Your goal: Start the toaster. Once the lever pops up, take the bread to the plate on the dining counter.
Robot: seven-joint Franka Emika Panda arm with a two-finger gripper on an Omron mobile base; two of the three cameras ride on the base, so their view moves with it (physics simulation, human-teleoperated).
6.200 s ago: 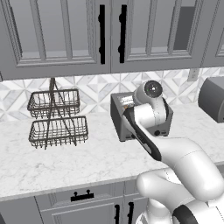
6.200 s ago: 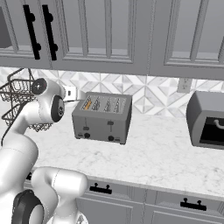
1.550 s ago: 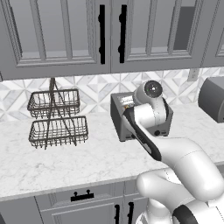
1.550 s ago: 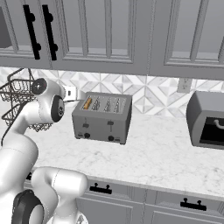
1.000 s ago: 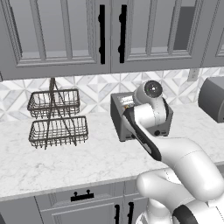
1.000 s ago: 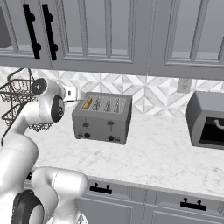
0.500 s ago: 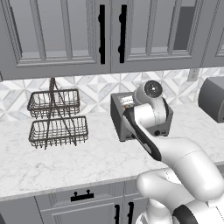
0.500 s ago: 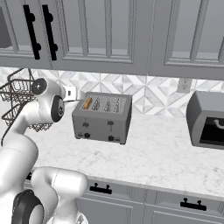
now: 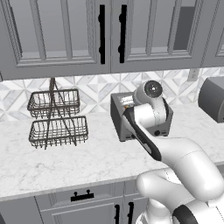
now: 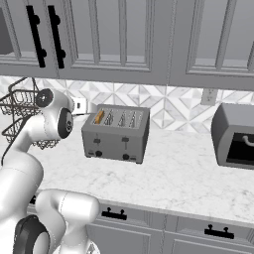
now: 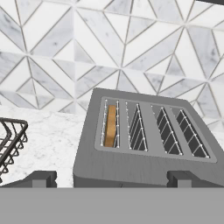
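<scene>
The toaster [image 10: 116, 133] is a boxy grey metal one standing on the marble worktop against the tiled wall; in the left base view my arm covers most of the toaster [image 9: 119, 114]. The bread [image 11: 111, 125] stands sunk in its leftmost slot, showing as a golden-tan edge, and the bread [image 10: 99, 117] is also visible from the right. My gripper [image 11: 111, 179] hangs open just in front of and above the toaster [image 11: 144, 151], fingertips [image 11: 40, 178] wide apart, holding nothing. The plate and the dining counter are out of view.
A two-tier black wire basket [image 9: 57, 118] stands left of the toaster, close to my arm [image 10: 30, 134]. A rounded dark grey appliance [image 10: 235, 136] sits at the right. Grey wall cabinets [image 10: 124, 34] hang low overhead. Bare worktop [image 10: 188, 173] lies in front.
</scene>
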